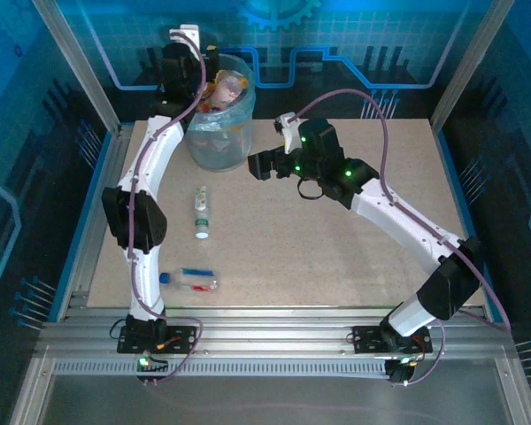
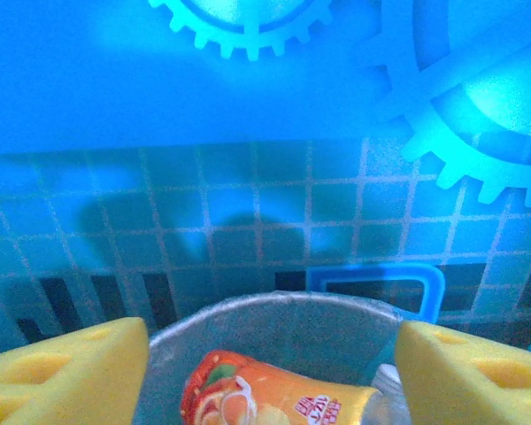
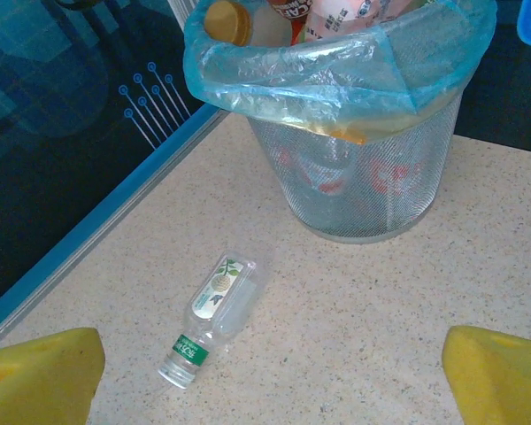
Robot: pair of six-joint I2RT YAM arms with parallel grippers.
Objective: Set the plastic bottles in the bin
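The bin (image 1: 219, 124) stands at the back left of the table, lined with a light-blue bag and holding several plastic bottles (image 1: 223, 88). My left gripper (image 1: 193, 55) hangs over its far rim. In the left wrist view that gripper (image 2: 273, 341) is open, and an orange-labelled bottle (image 2: 274, 394) lies below and between its yellow fingers (image 2: 66, 372), inside the bin (image 2: 274, 310). A clear green-labelled bottle (image 1: 201, 212) lies on the table. My right gripper (image 1: 264, 166) hovers open to its right. In the right wrist view that bottle (image 3: 214, 310) lies ahead of the gripper (image 3: 270, 367).
A third bottle with a blue cap (image 1: 190, 281) lies near the table's front edge beside the left arm. The mesh bin (image 3: 363, 168) has its bag folded over the rim. A blue frame rail (image 3: 106, 221) edges the table's left side.
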